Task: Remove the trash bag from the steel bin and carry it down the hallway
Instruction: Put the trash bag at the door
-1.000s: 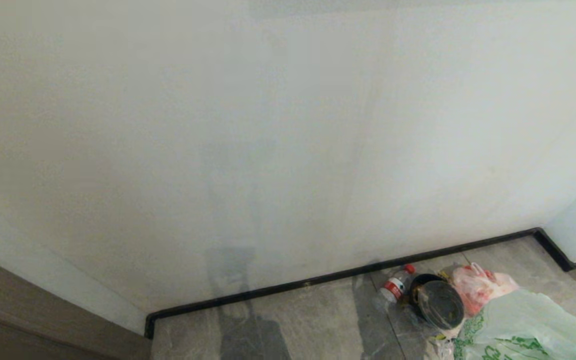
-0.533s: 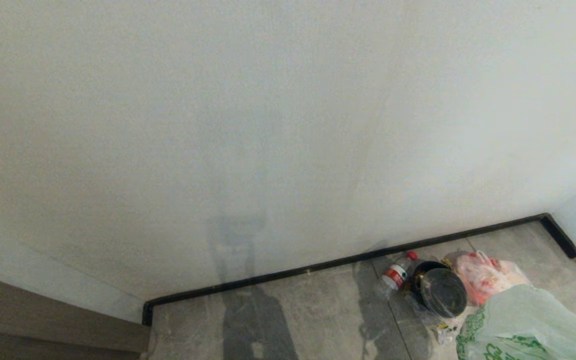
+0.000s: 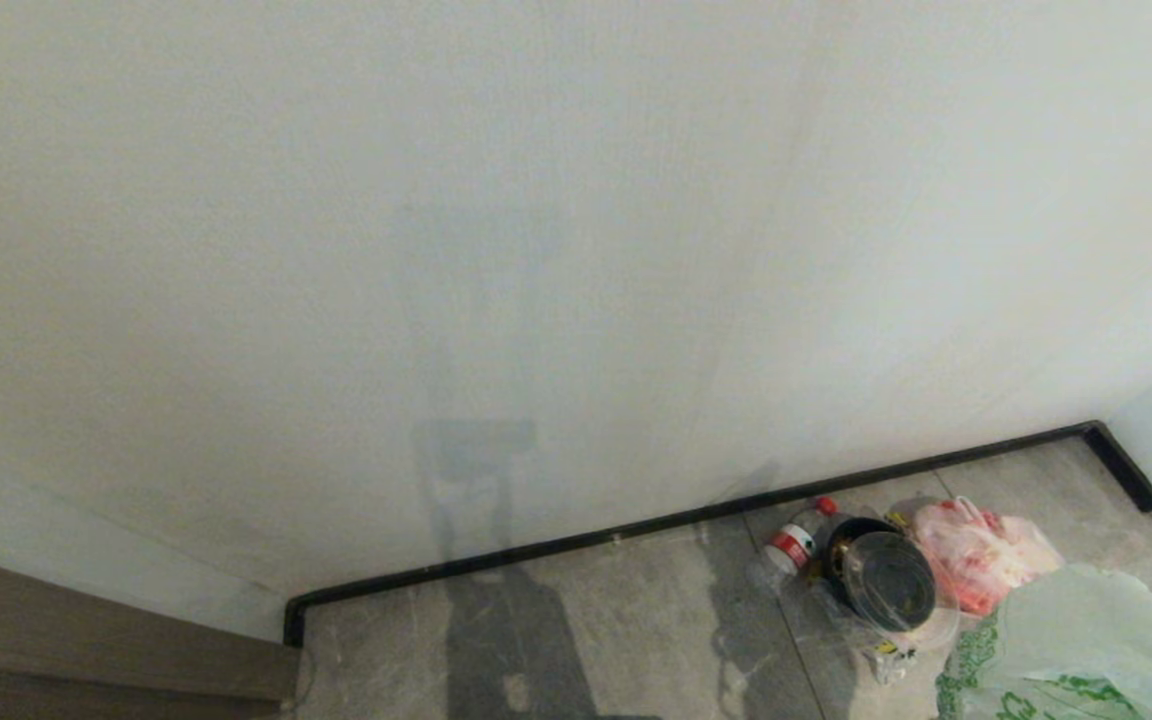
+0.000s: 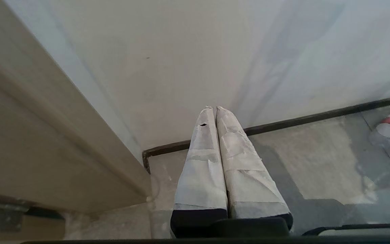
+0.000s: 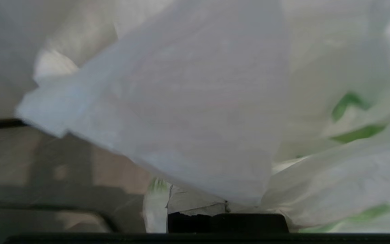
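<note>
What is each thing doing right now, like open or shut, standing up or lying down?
Trash bag: out of the bin, held by the right hand.
Steel bin: standing upright.
Bottle: lying down, capped.
Red-filled bag: slumped on the floor.
Left hand: shut, empty.
Right hand: shut on the bag.

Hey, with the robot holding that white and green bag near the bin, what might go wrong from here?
The trash bag billows over the right gripper, hiding its grasp on the thin plastic, so a slip or tear might go unnoticed. The bag also hangs close beside the steel bin, the plastic bottle and the bag with red contents; swinging it could knock them over.
</note>
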Tool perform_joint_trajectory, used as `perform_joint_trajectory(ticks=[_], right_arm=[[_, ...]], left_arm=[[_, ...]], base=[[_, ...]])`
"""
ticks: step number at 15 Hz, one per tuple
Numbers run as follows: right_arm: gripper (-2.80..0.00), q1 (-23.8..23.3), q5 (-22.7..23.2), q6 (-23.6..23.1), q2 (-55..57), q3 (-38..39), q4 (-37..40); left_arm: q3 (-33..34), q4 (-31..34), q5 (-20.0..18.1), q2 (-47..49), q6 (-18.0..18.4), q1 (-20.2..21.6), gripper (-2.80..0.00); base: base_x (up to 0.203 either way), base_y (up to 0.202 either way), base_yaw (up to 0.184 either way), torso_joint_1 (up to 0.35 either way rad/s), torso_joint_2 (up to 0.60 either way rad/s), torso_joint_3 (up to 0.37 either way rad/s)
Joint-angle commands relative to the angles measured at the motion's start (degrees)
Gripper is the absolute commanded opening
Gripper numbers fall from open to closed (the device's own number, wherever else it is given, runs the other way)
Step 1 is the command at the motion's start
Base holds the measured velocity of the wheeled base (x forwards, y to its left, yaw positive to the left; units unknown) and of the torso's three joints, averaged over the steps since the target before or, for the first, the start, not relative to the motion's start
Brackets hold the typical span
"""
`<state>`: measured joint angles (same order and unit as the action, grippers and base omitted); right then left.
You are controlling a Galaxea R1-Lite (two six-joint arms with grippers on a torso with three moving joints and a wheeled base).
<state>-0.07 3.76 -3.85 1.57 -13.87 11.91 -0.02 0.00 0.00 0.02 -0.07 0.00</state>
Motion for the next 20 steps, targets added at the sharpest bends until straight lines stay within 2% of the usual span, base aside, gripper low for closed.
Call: perform_joint_trajectory(ticks=[1,3,5,10,13,17,20], right_arm=[[-2.8,-0.1,3.6,0.0,10.3,-10.4,9.8],[-2.8,-0.2,5.7,-0.4,21.0,-15.3,14.3],[-2.8,-0.2,6.6,-1.5,31.7,-18.9,15.1],[-2.8,3.3,2.0,-4.4,54.3,-26.3,12.7],[-2.8,8.9,-2.2,-3.7,66.2,-27.1,11.8],[-2.8,18.2,-8.8,4.4,79.0,-28.8,2.8],[-2.8,26.8,-9.9,7.9,83.4,-29.6,0.4]], left_arm=[[0.0,0.0,0.0,0.1,0.0,0.0,-2.8],[0.0,0.0,0.0,0.1,0.0,0.0,-2.8],[0.0,0.0,0.0,0.1,0.0,0.0,-2.8],[0.0,0.0,0.0,0.1,0.0,0.0,-2.8],[0.0,0.0,0.0,0.1,0.0,0.0,-2.8],[0.0,0.0,0.0,0.1,0.0,0.0,-2.8],[0.0,0.0,0.0,0.1,0.0,0.0,-2.8]], base=[[0.0,0.0,0.0,0.0,0.0,0.0],[0.0,0.0,0.0,0.0,0.0,0.0],[0.0,0.0,0.0,0.0,0.0,0.0],[0.0,0.0,0.0,0.0,0.0,0.0],[0.0,0.0,0.0,0.0,0.0,0.0],[0.0,0.0,0.0,0.0,0.0,0.0],[0.0,0.0,0.0,0.0,0.0,0.0]])
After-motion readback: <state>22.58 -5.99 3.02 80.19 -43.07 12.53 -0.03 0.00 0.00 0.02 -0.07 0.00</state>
